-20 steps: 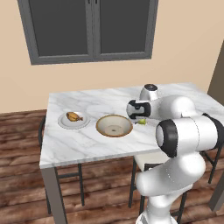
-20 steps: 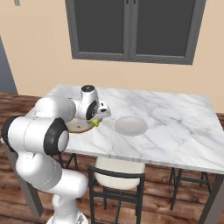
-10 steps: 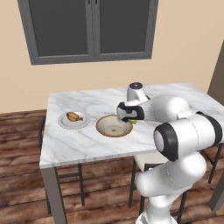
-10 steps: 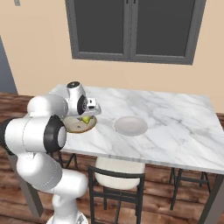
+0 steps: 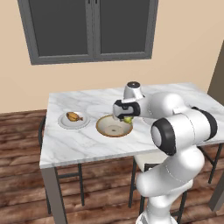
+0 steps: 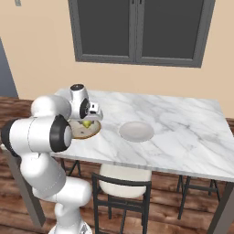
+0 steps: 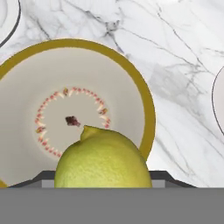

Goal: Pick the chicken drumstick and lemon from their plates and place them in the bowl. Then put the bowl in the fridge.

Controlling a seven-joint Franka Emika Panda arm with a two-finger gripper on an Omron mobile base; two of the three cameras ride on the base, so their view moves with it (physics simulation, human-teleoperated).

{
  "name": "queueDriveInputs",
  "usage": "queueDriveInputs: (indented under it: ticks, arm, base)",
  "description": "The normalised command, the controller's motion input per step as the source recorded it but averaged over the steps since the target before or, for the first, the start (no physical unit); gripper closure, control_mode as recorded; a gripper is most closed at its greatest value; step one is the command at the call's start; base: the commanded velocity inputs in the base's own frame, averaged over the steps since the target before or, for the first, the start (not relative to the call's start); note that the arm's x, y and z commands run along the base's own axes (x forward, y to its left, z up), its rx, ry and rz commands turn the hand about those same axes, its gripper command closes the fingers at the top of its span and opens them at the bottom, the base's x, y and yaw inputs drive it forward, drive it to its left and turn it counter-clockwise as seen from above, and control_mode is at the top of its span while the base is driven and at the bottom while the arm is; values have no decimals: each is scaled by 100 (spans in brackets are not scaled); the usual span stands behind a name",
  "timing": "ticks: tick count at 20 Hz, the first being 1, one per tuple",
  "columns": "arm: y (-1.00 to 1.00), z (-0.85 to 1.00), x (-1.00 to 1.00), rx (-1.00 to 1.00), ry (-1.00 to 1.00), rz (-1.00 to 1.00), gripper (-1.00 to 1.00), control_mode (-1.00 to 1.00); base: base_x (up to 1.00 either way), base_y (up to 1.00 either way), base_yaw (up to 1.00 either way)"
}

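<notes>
My gripper (image 5: 127, 118) is shut on the yellow-green lemon (image 5: 128, 119) and holds it just above the right part of the tan-rimmed bowl (image 5: 103, 130). In the hand view the lemon (image 7: 103, 164) hangs over the bowl's cream inside (image 7: 30, 92), near its rim. The orange-brown chicken drumstick (image 5: 73, 116) lies on the left plate (image 5: 65, 124). From the right side, the gripper (image 6: 86, 122) with the lemon (image 6: 85, 124) hovers over the bowl (image 6: 94, 132), and the other plate (image 6: 135, 131) sits bare to its right. The fridge is out of view.
Everything stands on a white marble table (image 5: 83, 146) below a dark window. A cream-seated chair (image 6: 122, 174) is tucked under the near edge, and dark chairs stand at the table's ends. Bare marble (image 6: 183, 132) stretches right of the plates.
The arm has swung left, carrying the lemon from just right of the bowl to above it. The drumstick, plates and bowl have stayed put.
</notes>
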Motion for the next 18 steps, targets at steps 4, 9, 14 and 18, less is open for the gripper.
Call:
queueDriveInputs:
  ticks: [4,9,14,18]
  arm:
    - [18,-16,8,10,0,-10,100,-100]
    - [21,-15,3,7,0,-13,100,-100]
    - [16,-20,0,3,1,-14,100,-100]
    - [13,-26,0,0,4,-13,100,-100]
  base:
    - [0,0,0]
    - [0,0,0]
    - [0,0,0]
    - [0,0,0]
